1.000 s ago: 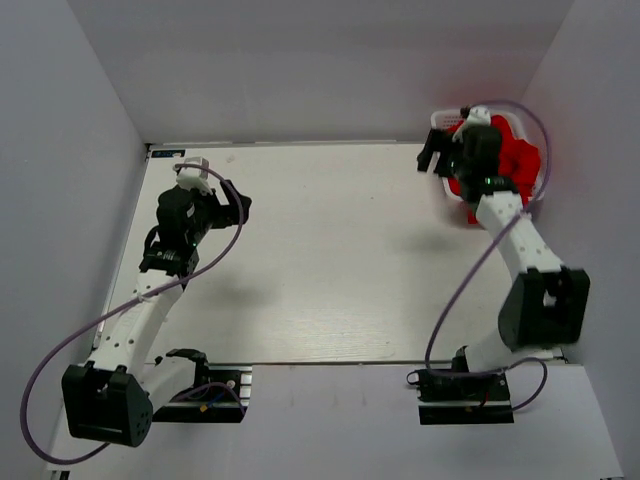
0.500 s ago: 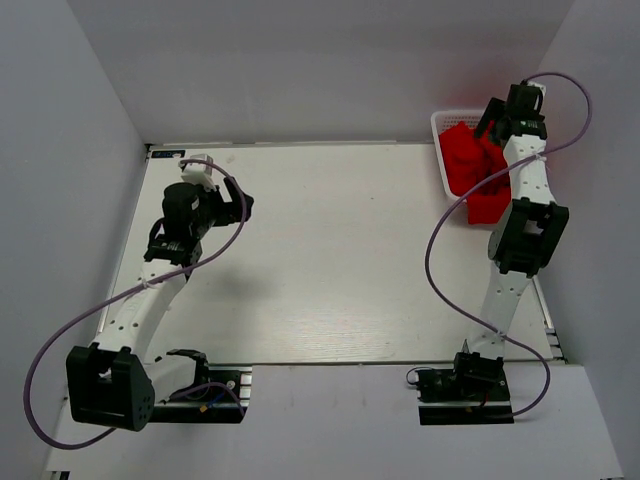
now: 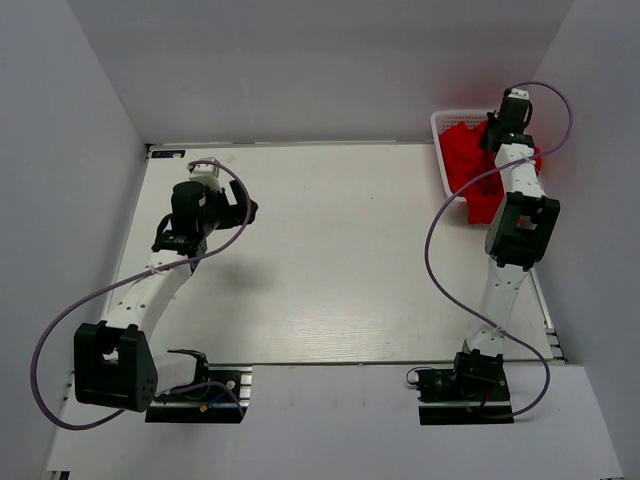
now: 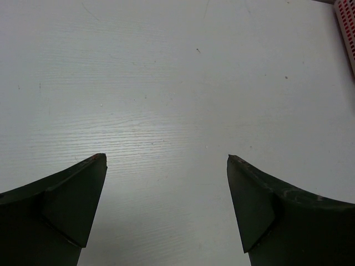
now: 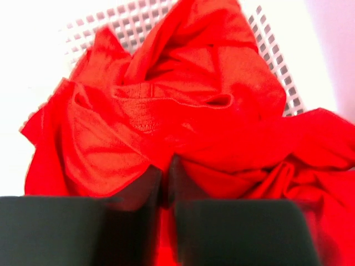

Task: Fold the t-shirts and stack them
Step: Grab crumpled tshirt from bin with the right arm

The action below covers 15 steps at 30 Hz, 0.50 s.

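Observation:
Several red t-shirts (image 3: pixel 466 165) lie crumpled in a heap in the white mesh basket (image 3: pixel 440 124) at the table's far right corner. One hangs over the basket's near rim. My right gripper (image 3: pixel 494 134) is down in the heap. In the right wrist view its fingers (image 5: pixel 165 176) are shut, with a fold of a red t-shirt (image 5: pixel 183 105) pinched between them. My left gripper (image 3: pixel 238 206) hovers over the left half of the table. It stands open (image 4: pixel 166 160), with only bare tabletop between the fingertips.
The white wooden table (image 3: pixel 330 250) is boxed in by grey walls on the left, back and right. The basket's rim (image 4: pixel 347 25) shows at the top right edge of the left wrist view. Purple cables loop off both arms.
My right arm has swung from the basket's left side and stretched out along the right wall. Its gripper dropped into the red heap and shut on cloth. The left arm shifted slightly.

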Available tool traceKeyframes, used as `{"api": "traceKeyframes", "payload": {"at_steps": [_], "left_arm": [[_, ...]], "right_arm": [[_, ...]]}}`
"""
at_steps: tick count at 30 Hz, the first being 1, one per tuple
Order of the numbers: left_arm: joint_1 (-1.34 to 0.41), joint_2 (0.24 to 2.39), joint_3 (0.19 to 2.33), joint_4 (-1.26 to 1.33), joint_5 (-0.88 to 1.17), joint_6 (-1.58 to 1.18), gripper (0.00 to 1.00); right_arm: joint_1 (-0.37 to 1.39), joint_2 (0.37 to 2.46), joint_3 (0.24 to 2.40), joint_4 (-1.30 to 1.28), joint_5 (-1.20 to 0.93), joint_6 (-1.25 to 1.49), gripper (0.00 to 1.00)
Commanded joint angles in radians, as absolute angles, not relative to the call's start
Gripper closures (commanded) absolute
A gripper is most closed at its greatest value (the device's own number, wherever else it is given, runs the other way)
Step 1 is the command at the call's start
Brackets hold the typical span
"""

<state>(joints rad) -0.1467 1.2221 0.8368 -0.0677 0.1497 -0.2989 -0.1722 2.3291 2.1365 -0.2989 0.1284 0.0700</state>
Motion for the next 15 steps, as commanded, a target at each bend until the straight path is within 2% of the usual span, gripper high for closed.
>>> {"api": "traceKeyframes", "payload": {"at_steps": [1, 9, 15], "left_arm": [[-0.143, 1.207, 0.856, -0.052, 0.175, -0.31, 0.0], [-0.143, 1.155, 0.827, -0.052, 0.184, -0.319, 0.0], [-0.143, 1.097, 0.827, -0.052, 0.218, -0.31, 0.0]], "right_arm": [[-0.187, 2.319, 2.146, -0.14, 0.124, 0.069, 1.0], [-0.189, 2.201, 2.175, -0.146, -0.021, 0.005, 1.0], [-0.183, 1.97, 2.177, -0.124, -0.104, 0.006, 1.0]]}}
